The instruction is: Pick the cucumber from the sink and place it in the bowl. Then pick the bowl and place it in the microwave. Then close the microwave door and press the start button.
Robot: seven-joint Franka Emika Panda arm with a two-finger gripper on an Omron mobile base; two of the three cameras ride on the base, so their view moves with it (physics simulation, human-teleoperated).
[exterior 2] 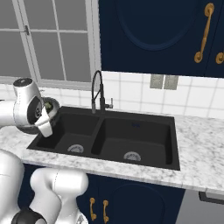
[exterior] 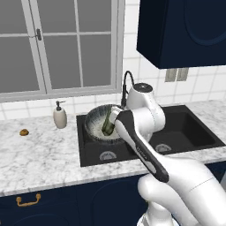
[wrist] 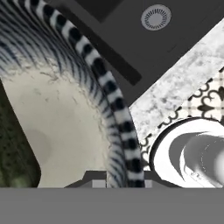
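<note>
My gripper (wrist: 118, 180) is shut on the rim of the bowl (exterior: 98, 120), and the striped rim runs between the fingertips in the hand view. The bowl (wrist: 65, 113) hangs tilted over the left basin of the black sink (exterior: 194, 128), with its pale inside facing the left base camera. The dark green cucumber (exterior: 108, 125) lies inside the bowl against its wall, close to the hand. In the right base view the arm covers most of the bowl (exterior 2: 53, 114), and the cucumber (exterior 2: 49, 105) peeks out above it. The microwave and its door are out of view.
The black arched faucet (exterior: 127, 84) rises just behind the bowl. A white soap dispenser (exterior: 60, 115) and a small brown lump (exterior: 24, 132) stand on the marble counter (exterior: 44, 159) to the left. A dark blue wall cabinet (exterior: 185, 31) hangs over the sink's right side.
</note>
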